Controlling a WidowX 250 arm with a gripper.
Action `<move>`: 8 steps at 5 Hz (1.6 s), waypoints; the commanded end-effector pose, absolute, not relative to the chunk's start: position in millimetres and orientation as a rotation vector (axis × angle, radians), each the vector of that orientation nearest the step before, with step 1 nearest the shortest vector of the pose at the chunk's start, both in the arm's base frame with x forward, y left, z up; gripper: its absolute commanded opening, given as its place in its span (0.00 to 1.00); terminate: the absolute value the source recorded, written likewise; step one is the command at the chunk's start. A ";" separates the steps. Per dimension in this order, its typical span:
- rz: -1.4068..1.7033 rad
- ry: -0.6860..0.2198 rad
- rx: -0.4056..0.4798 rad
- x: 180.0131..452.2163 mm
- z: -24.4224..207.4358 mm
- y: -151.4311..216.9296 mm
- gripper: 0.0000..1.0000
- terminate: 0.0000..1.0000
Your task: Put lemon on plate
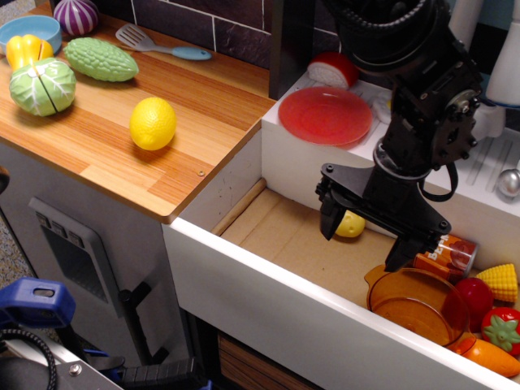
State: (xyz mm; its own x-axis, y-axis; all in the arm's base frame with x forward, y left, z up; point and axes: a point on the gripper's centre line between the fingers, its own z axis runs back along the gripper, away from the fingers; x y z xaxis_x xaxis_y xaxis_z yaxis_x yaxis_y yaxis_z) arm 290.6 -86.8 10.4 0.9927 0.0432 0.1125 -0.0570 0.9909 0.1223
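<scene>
The lemon (153,123), bright yellow and oval, lies on the wooden counter (89,154) at the left, near its right edge. The plate (325,115), flat, round and translucent red, sits on the white ledge behind the sink-like box. My gripper (361,248) is open and empty, hanging low inside the box, far to the right of the lemon and below the plate. A small pale-yellow potato (351,225) lies on the box floor just behind the left finger (328,221).
On the counter: a green cabbage (42,85), a green gourd (101,58), a yellow pepper (24,49), a blue bowl (28,27), a purple onion (75,15), a spatula (154,45). In the box: an orange pot (414,302), a can (445,253), corn (500,282), a carrot (491,357).
</scene>
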 end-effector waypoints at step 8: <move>0.365 -0.262 0.446 282.8 78.3 132.0 1.00 0.00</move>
